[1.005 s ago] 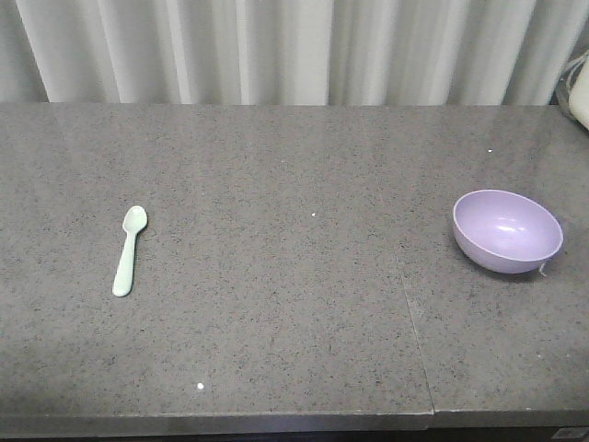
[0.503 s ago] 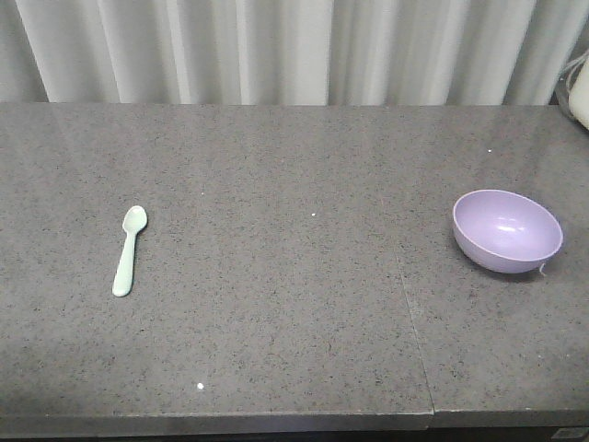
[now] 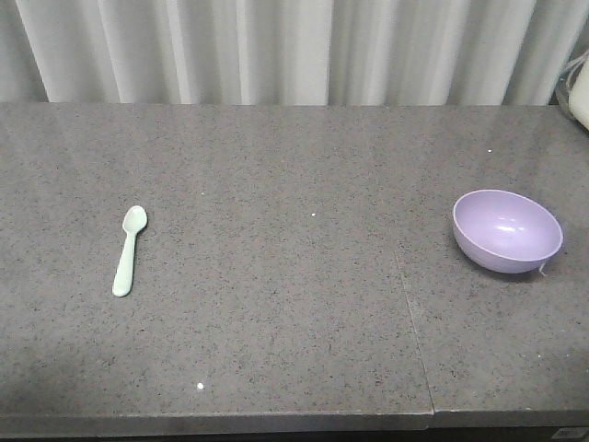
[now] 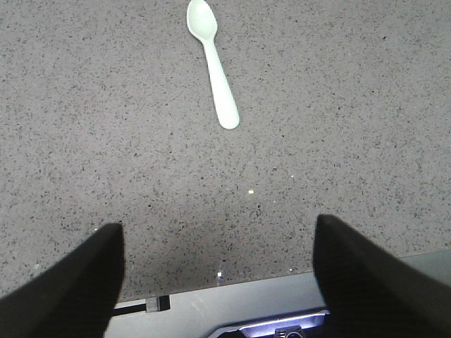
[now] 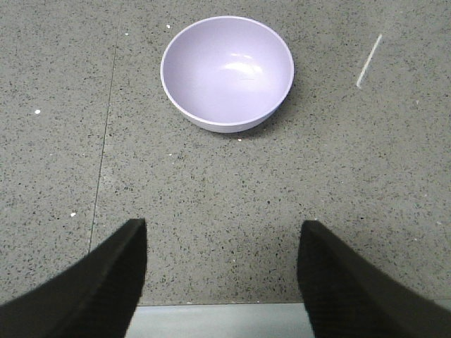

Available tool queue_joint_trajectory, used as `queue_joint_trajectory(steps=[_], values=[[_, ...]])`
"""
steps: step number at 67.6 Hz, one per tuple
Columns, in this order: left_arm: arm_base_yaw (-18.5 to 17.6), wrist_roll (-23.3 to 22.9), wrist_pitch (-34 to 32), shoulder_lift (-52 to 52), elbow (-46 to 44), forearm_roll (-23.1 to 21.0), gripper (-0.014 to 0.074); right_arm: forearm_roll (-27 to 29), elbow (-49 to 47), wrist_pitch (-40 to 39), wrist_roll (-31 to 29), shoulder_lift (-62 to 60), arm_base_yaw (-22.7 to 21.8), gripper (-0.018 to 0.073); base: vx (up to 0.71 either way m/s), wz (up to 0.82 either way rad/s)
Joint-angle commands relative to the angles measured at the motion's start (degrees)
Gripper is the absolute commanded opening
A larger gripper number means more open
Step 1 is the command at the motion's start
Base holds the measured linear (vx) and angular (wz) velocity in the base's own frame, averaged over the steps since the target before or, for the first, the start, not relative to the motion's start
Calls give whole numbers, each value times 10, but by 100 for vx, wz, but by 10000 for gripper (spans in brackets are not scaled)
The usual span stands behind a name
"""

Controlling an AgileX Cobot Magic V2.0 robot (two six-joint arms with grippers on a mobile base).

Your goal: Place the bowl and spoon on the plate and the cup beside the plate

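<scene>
You see spoon [image 3: 130,250] lying flat on left part of grey stone countertop [image 3: 294,350]. Bowl [image 3: 507,230] stands upright close to right edge, well apart from spoon. Seam [image 3: 412,322] runs just left of bowl. Left gripper [image 4: 217,229] is over front edge, jaws spread wide and holding nothing, spoon ahead. Right gripper [image 5: 222,227] is the same, bowl ahead.
</scene>
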Motion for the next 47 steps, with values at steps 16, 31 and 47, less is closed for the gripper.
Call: queue_joint_trajectory(steps=[16, 31, 47], values=[[0, -3, -8, 33, -30, -26, 553, -7, -16, -32, -5, -3, -4, 472, 0, 0], [0, -19, 2, 128, -79, -29, 551, -7, -16, -32, -5, -3, -4, 472, 0, 0], [0, -21, 17, 244, -147, -37, 551, -7, -16, -33, -5, -3, -4, 472, 0, 0]])
